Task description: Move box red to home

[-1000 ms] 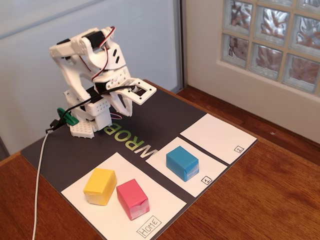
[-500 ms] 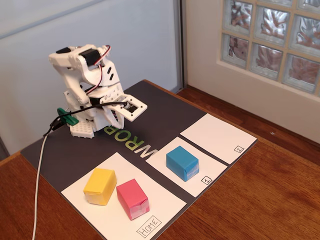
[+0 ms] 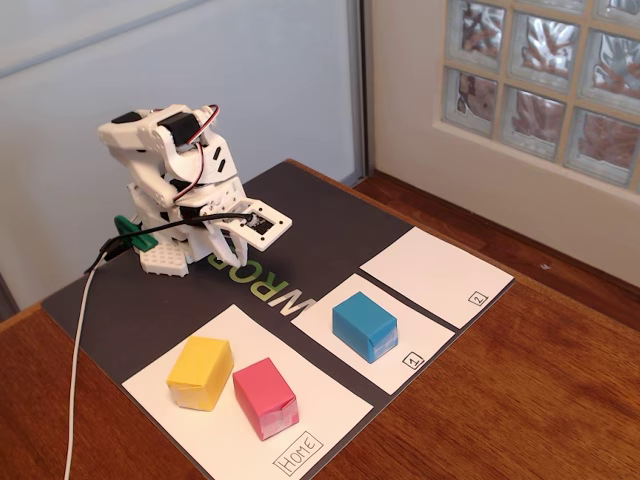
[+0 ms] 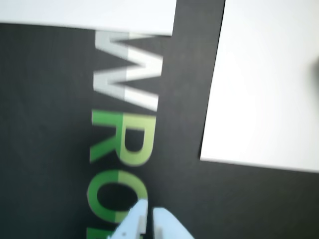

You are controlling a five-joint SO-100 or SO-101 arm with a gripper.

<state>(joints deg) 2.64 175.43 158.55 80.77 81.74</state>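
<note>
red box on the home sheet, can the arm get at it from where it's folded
Probably yes: the red box stands apart from the yellow box, top uncovered, with bare mat between it and the end effector, whose tips look nearly shut.

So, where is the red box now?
In the fixed view the red box lies on the Home sheet, low in the picture, just right of the yellow box.
</note>
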